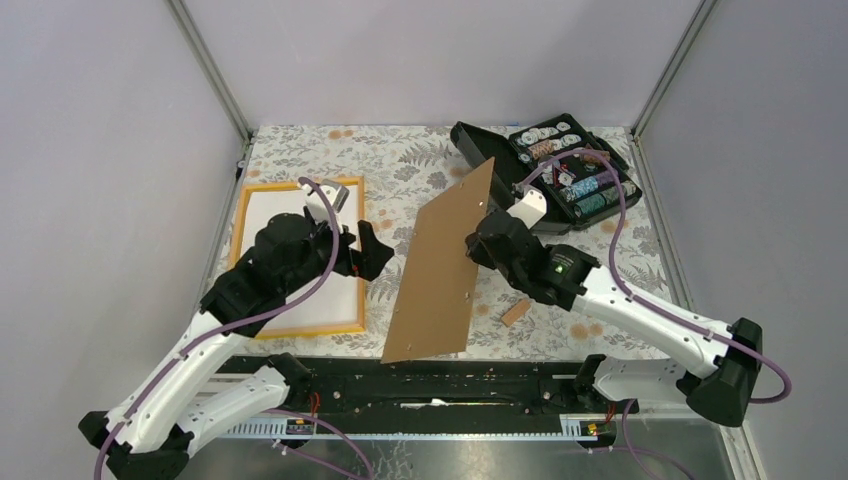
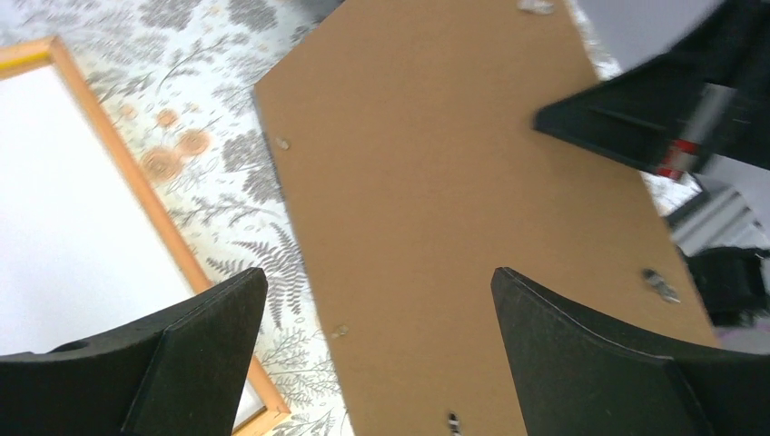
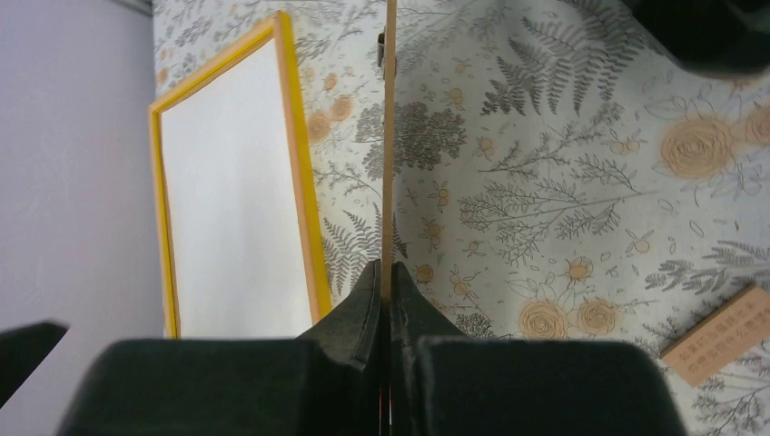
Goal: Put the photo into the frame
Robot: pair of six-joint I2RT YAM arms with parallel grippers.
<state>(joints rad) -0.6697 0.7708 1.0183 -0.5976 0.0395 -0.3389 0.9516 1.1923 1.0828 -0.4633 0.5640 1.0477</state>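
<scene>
The orange-yellow frame (image 1: 310,330) lies flat at the table's left, also in the left wrist view (image 2: 123,159) and the right wrist view (image 3: 304,182). A white sheet (image 1: 270,212) fills it, the photo's plain back; its printed side does not show. My right gripper (image 1: 478,245) is shut on the edge of the brown backing board (image 1: 440,270) and holds it tilted up at mid-table; its pads clamp the board edge-on (image 3: 389,136). My left gripper (image 1: 372,250) is open and empty over the frame's right side, jaws wide (image 2: 377,277), facing the board (image 2: 454,182).
A black case of chips (image 1: 560,170) stands open at the back right, behind the right arm. A small brown block (image 1: 516,312) lies on the flowered cloth near the front, right of the board. Grey walls close in the left, back and right.
</scene>
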